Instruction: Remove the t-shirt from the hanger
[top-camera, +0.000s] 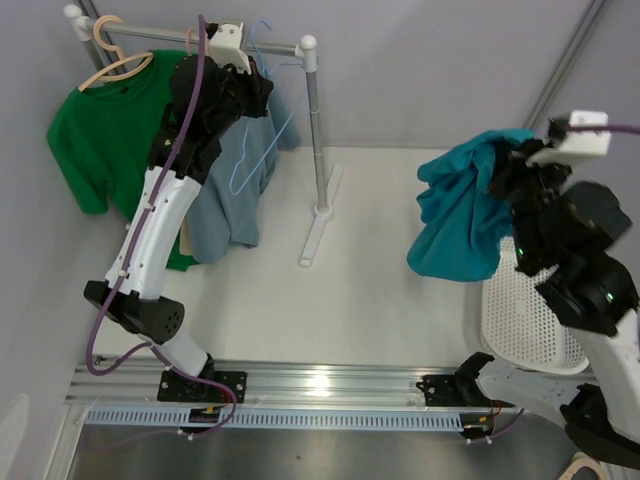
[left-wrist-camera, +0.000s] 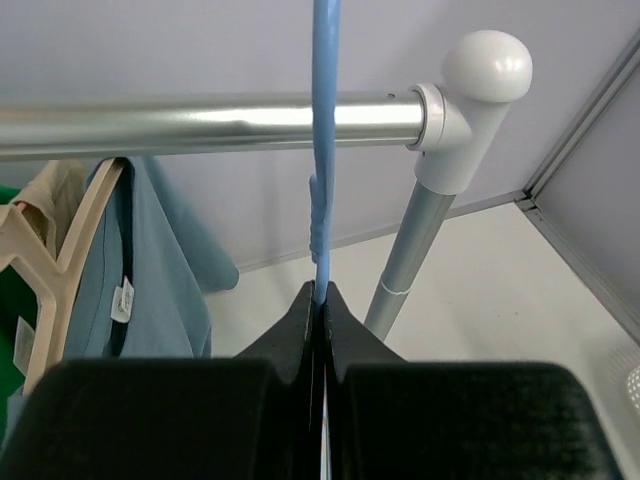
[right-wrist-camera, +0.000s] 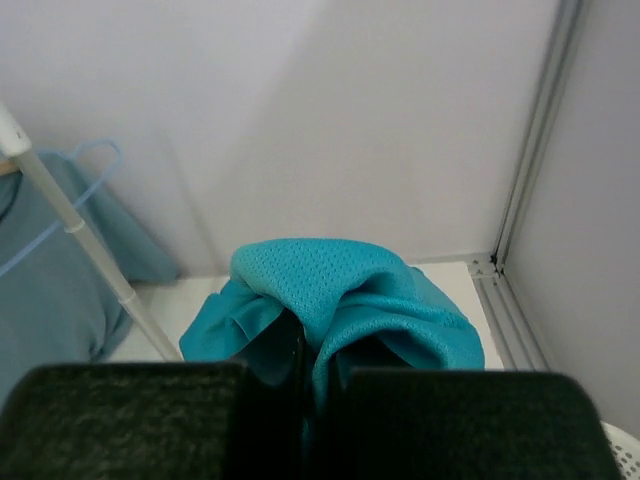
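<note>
The teal mesh t-shirt (top-camera: 460, 220) hangs bunched from my right gripper (top-camera: 505, 165), raised at the right side, well away from the rack. In the right wrist view the t-shirt (right-wrist-camera: 340, 280) wraps over the shut gripper (right-wrist-camera: 315, 340) and hides its tips. The thin blue hanger (top-camera: 247, 150) is bare and stays up by the clothes rail (top-camera: 170, 35). My left gripper (top-camera: 258, 85) is shut on it. The left wrist view shows the hanger (left-wrist-camera: 322, 150) rising from the closed gripper (left-wrist-camera: 322, 290) and crossing the rail (left-wrist-camera: 200, 125).
A green t-shirt (top-camera: 105, 130) on a beige hanger (top-camera: 115, 65) and a grey-blue shirt (top-camera: 225, 215) hang on the rail. The rack's post (top-camera: 317, 130) and foot (top-camera: 320, 230) stand mid-table. A white perforated basket (top-camera: 525, 320) sits below the teal t-shirt.
</note>
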